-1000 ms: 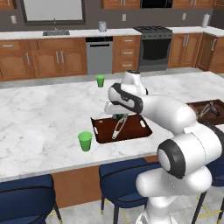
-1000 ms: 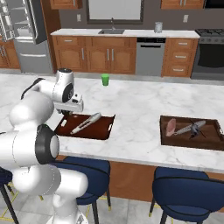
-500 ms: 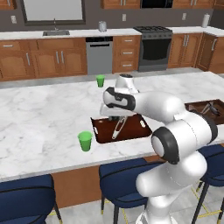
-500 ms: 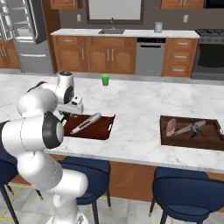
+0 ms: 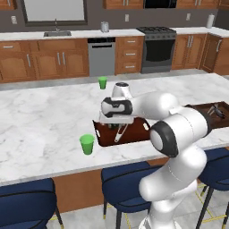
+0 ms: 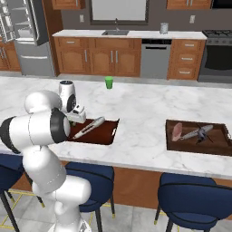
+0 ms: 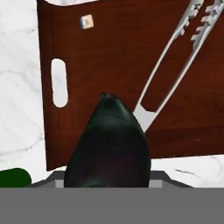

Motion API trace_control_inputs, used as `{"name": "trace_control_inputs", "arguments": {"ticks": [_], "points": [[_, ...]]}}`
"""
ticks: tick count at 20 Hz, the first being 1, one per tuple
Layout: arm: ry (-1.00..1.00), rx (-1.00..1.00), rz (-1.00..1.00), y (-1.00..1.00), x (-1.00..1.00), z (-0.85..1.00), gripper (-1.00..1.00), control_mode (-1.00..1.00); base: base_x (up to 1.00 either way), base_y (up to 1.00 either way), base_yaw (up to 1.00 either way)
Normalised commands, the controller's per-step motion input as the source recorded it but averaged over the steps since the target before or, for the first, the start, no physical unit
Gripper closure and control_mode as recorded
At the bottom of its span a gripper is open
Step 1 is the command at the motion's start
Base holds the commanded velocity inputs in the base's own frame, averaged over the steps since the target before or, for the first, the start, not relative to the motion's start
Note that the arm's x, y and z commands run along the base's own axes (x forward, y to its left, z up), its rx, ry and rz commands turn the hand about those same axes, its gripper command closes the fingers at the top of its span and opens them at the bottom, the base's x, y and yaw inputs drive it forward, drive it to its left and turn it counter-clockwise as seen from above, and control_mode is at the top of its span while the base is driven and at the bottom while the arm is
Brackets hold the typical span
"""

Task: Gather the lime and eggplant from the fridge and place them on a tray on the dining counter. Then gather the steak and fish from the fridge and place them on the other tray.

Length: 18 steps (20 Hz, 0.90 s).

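Eggplant gripped over the tray

The fingers (image 7: 107,186) pinched the glossy, dark, teardrop-shaped eggplant (image 7: 109,144) above the flat red-brown tray (image 7: 113,57); pale metal tongs (image 7: 175,61) lay beyond them on it, slot handle beside, veined marble counter (image 7: 19,87) around.

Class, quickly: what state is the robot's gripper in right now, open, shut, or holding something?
Gripper: shut on the eggplant, held above the tray on the dining counter.
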Motion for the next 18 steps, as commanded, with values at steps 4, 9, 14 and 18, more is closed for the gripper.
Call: {"name": "trace_control_inputs", "arguments": {"ticks": [4, 9, 14, 18], "points": [[0.0, -0.05, -0.09, 0.11, 0.14, -0.36, 1.0, -1.0, 0.0, 0.0, 0.0], [0.0, -0.01, -0.08, 0.06, 0.2, -0.22, 1.0, -1.0, 0.0, 0.0, 0.0], [0.0, 0.0, -0.03, 0.0, 0.35, -0.19, 1.0, -1.0, 0.0, 0.0, 0.0], [0.0, 0.0, 0.0, 0.0, 0.23, -0.28, 1.0, -1.0, 0.0, 0.0, 0.0]]}}
